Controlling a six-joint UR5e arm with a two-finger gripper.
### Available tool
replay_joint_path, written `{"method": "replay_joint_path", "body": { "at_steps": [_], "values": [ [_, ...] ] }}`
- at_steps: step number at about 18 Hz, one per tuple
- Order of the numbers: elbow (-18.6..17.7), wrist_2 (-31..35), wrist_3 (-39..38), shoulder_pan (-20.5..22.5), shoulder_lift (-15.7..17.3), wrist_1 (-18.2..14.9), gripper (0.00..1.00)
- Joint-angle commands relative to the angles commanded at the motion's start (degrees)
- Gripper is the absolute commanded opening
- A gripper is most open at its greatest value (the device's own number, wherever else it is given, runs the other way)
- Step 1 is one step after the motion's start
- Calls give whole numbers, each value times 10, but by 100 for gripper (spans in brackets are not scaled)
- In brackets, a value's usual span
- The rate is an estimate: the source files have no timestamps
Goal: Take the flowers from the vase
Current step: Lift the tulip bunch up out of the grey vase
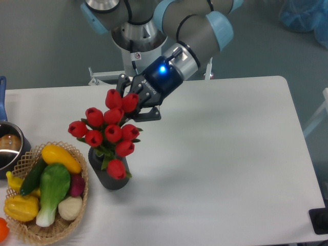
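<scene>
The flowers (pixel 108 132), a bunch of red tulip buds with green leaves, hang tilted over the dark grey vase (pixel 104 176) at the table's front left. The lowest bud overlaps the vase's mouth, and the stems are hidden behind the buds. My gripper (pixel 132 101) comes in from the upper right and is shut on the top of the bunch, with red buds between its black fingers (pixel 151 114). The vase stands upright on the white table (pixel 220 154).
A wicker basket (pixel 24 233) of yellow, green and white vegetables sits just left of the vase. A steel pot (pixel 9 146) with a blue handle is at the left edge. A black object (pixel 320 221) sits at the front right corner.
</scene>
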Motion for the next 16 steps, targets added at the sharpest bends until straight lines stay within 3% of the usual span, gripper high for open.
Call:
{"method": "replay_joint_path", "body": {
  "at_steps": [11, 16],
  "values": [
    [25, -42, -37, 37, 5, 1, 0],
    [71, -20, -33, 95, 0, 5, 0]
  ]
}}
